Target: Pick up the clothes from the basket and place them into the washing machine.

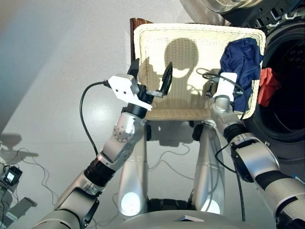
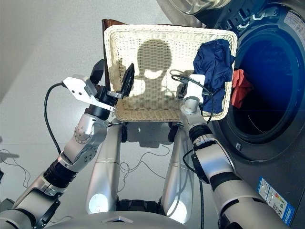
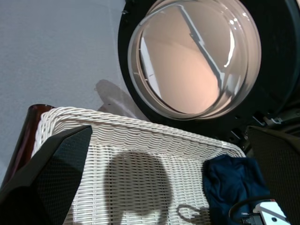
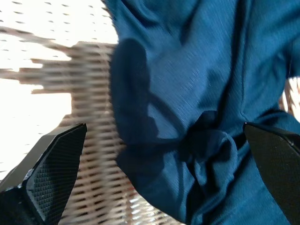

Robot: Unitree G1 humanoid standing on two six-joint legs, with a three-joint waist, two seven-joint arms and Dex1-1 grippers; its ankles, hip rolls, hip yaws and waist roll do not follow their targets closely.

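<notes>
The basket (image 2: 143, 102) sits between the two arms, its long near rim facing the robot and its right end close beside the washing machine (image 2: 281, 143). Most of the woven floor is bare; only the right end is taken up.

The navy garment (image 2: 214, 64) lies crumpled in that right end, resting against the right wall inside the basket. The coral-red garment (image 2: 240, 88) is already inside the dark drum opening, just past the basket's right edge. The black garment cannot be made out in any view.

The right gripper (image 4: 164, 150) hovers directly over the navy cloth with its two fingers spread wide apart, one over the wicker and the other over the fabric, nothing between them. The left gripper (image 1: 150, 78) hangs at the basket's left end, near the near rim, its fingers (image 1: 166, 78) also apart and empty: one outside the left wall, the other over the bare floor of the basket.

The round glass door (image 3: 192, 56) stands swung open beyond the far rim, leaving the porthole unobstructed. A dark brown post (image 1: 138, 24) shows at the basket's far left corner. Open grey floor (image 1: 57, 57) lies to the left.
</notes>
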